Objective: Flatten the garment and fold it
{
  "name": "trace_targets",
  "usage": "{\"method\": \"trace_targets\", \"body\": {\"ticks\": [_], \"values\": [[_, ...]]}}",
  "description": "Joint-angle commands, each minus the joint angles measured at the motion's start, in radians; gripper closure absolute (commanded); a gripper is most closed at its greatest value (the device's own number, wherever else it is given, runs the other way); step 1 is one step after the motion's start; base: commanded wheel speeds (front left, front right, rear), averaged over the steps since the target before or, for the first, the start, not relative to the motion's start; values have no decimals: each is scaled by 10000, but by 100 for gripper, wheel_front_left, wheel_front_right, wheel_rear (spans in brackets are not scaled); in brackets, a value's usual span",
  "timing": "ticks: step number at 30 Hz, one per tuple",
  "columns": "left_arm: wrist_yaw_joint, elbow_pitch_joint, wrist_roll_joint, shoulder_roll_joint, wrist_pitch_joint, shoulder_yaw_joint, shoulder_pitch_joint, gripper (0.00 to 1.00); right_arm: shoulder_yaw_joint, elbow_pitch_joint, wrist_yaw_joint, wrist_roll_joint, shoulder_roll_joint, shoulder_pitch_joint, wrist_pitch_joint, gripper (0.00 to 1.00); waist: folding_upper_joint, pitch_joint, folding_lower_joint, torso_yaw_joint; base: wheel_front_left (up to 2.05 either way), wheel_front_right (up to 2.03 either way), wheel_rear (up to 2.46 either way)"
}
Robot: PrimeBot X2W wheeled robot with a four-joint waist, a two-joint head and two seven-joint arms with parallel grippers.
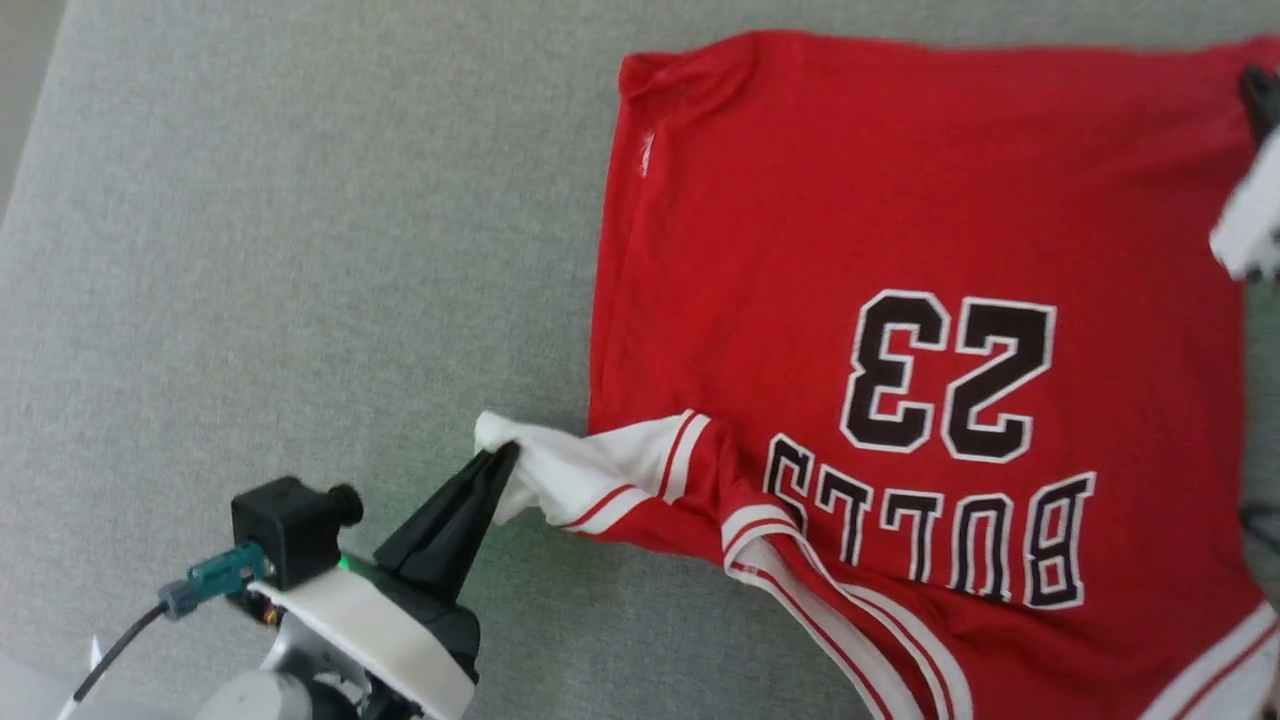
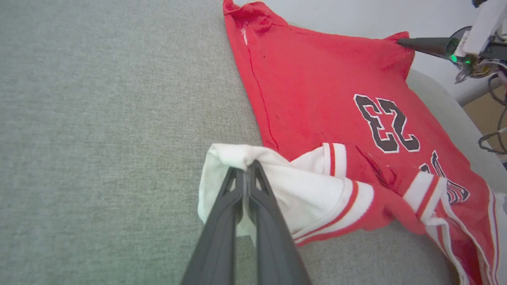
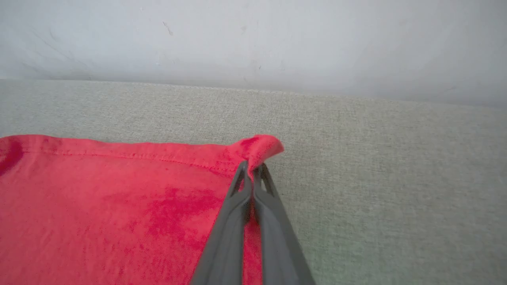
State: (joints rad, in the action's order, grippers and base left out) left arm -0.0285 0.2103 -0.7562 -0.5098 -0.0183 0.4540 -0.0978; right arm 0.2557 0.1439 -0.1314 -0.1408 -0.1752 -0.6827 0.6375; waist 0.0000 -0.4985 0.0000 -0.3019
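Observation:
The garment (image 1: 900, 250), a red jersey with "BULLS 23" in dark letters, lies spread on a grey cloth surface (image 1: 300, 250), print upside down in the head view. My left gripper (image 1: 505, 455) is shut on the white end of its near-left sleeve (image 2: 277, 186), which bunches around the fingers (image 2: 247, 170). My right gripper (image 3: 251, 166) is shut on the far-right hem corner (image 3: 261, 146) of the garment, the corner curled up over the tips. From the left wrist view that gripper (image 2: 400, 40) pinches the far corner (image 2: 396, 39).
The grey surface extends wide to the left of the garment. A pale wall (image 3: 253, 39) rises just behind its far edge. Cables and a brown floor (image 2: 491, 114) lie past the surface's right side.

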Motion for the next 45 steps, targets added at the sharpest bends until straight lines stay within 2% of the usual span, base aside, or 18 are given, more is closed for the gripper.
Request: {"method": "trace_targets", "body": {"ticks": [1, 4, 9, 13, 18, 24, 25, 27, 31, 35, 39, 41, 45], "values": [[90, 28, 28, -56, 2, -59, 171, 100, 68, -195, 7, -156, -57, 372, -79, 100, 0, 1221, 0, 1031, 0, 0, 0], [307, 166, 28, -205, 91, -94, 535, 100, 761, -1404, 7, -807, 68, 1808, -94, 100, 0, 1724, 0, 1454, 0, 0, 0], [581, 411, 47, -395, 216, -96, 1021, 100, 2357, -3460, 7, -1415, 762, 4706, 57, 100, 0, 2136, 0, 1975, 0, 0, 0], [699, 565, -18, -481, 287, -102, 1286, 100, 3190, -4294, 7, -2027, 1202, 6703, 52, 100, 0, 2247, 0, 2257, 0, 0, 0], [854, 547, -91, -549, 359, -100, 1586, 100, 3108, -3162, 7, -3558, 1244, 8447, -559, 100, 0, 2445, 0, 2475, 0, 0, 0], [912, 487, -235, -507, 419, -59, 1731, 100, 2062, -2096, 7, -3404, 1247, 8912, -1746, 100, 0, 2762, 0, 2514, 0, 0, 0], [907, 486, -252, -492, 410, -51, 1740, 100, 1985, -2136, 7, -3280, 1247, 8781, -1860, 0, 0, 2799, 0, 2509, 0, 0, 0], [866, 479, -274, -465, 400, -15, 1719, 100, 1775, -2485, 7, -2856, 1247, 8427, -1816, 0, 0, 2827, 0, 2470, 0, 0, 0], [699, 445, -249, -400, 399, 94, 1474, 100, 1051, -3948, 7, -2090, 1223, 7207, -1047, 0, 0, 2645, 0, 2292, 0, 0, 0], [449, 407, -162, -302, 395, 218, 984, 100, 30, -4801, 7, -1495, 792, 5447, -230, 0, 0, 2109, 0, 1955, 0, 0, 0], [89, 231, -55, -126, 427, 435, 322, 100, -1048, -4250, 7, -1147, 406, 3816, 630, 0, 0, 1476, 0, 1483, 0, 0, 0], [-101, 55, -4, 14, 452, 583, -35, 100, -1668, -3607, 7, -958, -39, 3273, 1099, 0, 0, 1203, 0, 1203, 0, 0, 0], [-401, -354, 59, 361, 438, 896, -660, 100, -2068, -2323, 7, -954, -488, 2617, 1901, 0, 0, 821, 0, 636, 0, 0, 0]]}}
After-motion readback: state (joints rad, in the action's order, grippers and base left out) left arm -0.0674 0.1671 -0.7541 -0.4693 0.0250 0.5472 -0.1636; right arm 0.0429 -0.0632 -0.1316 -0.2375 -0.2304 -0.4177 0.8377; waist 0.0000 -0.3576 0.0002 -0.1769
